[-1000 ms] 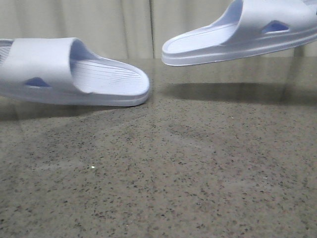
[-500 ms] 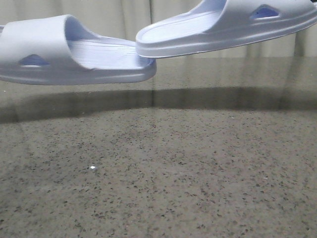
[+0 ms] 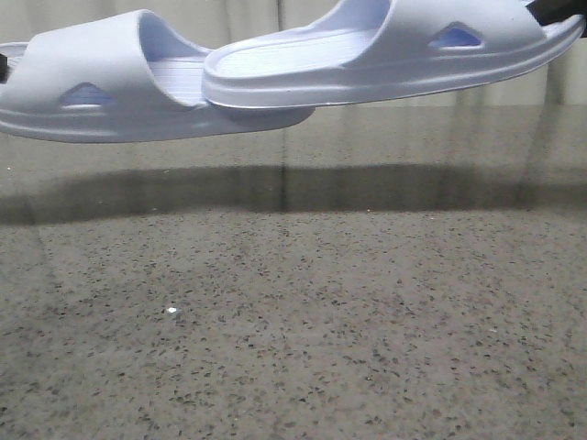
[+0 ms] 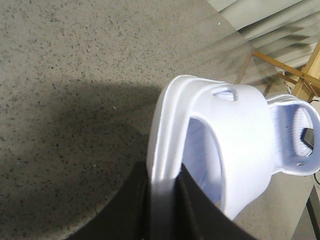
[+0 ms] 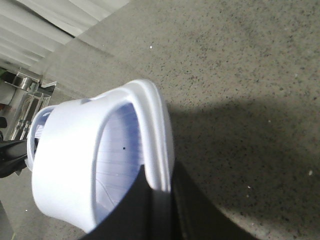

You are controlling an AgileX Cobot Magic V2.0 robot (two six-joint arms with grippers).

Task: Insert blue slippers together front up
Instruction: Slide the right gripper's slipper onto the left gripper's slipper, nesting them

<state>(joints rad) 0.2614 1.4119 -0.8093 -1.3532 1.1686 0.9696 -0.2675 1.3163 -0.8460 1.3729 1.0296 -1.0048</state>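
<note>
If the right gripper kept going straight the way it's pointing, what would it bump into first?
Probably the other slipper. The right gripper holds its slipper pointing at the left-hand slipper, and the toes already overlap. Depth is hard to judge, so they may not yet touch.

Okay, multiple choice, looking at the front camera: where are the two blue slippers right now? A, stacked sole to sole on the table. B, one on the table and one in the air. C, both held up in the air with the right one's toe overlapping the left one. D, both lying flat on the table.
C: the left slipper and the right slipper both hang above the table, casting a shadow band below, and the right one's toe covers the left one's front end.
</note>
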